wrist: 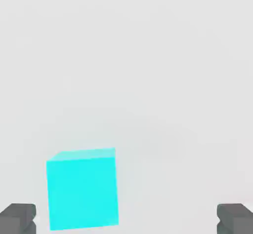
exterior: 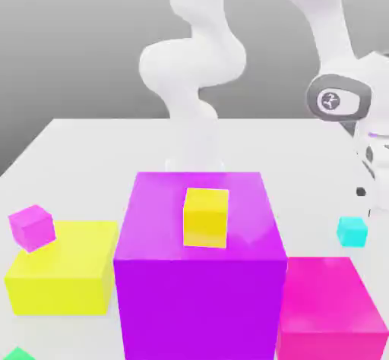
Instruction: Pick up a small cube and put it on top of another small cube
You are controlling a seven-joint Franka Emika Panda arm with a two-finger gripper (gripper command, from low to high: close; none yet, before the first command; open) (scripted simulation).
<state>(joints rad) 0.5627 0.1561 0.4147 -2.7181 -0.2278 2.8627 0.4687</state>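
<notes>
The small cyan cube (exterior: 352, 231) rests on the white table at the exterior view's right, behind the pink block. My arm's wrist (exterior: 340, 100) hangs above it, the hand running down along that view's right edge. In the hand view the cyan cube (wrist: 83, 189) sits on the table between my open gripper (wrist: 126, 220), much nearer one dark fingertip (wrist: 18, 218) than the other (wrist: 236, 218). Neither fingertip touches it. A small yellow cube (exterior: 206, 216) stands on the big purple block (exterior: 199, 275). A small magenta cube (exterior: 32, 227) sits on the big yellow block (exterior: 64, 275).
A big pink block (exterior: 328, 309) stands at the front right, just in front of the cyan cube. A green corner (exterior: 17, 353) peeks in at the front left. The arm's white base (exterior: 194, 85) rises behind the purple block.
</notes>
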